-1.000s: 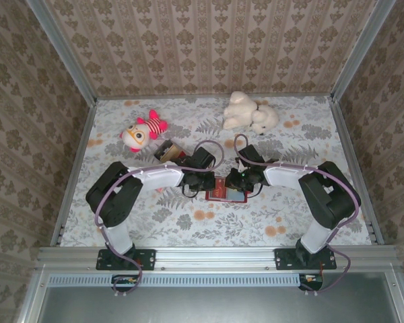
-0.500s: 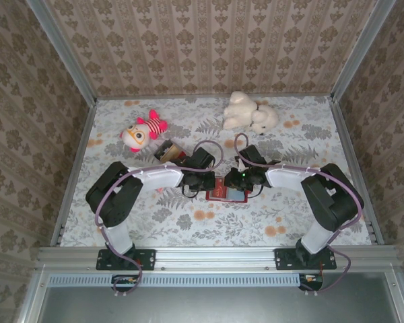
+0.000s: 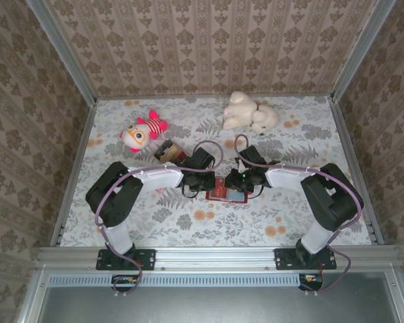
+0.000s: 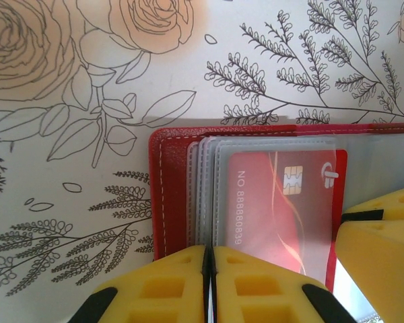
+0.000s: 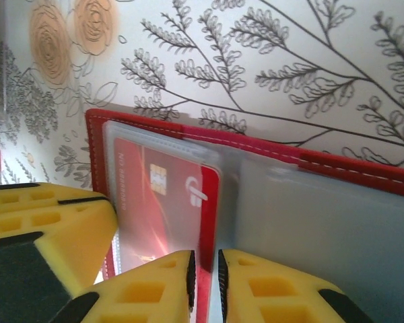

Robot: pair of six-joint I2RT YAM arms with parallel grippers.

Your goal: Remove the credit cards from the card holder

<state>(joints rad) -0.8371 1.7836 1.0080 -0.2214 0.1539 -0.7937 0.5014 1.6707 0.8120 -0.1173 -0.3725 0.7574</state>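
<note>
Lying open on the table, the card holder is showing a red credit card in its sleeve. The left gripper is pinching shut at its edge, and the right gripper is barely parted, its grip unclear.

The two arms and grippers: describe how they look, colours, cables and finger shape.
The left arm and right arm have white link shells between bulky black joints. A looping purple cable trails along each, and they stand on black base plates. The left gripper and right gripper have blocky yellow fingers moulded with square recesses, with black parts behind.
</note>
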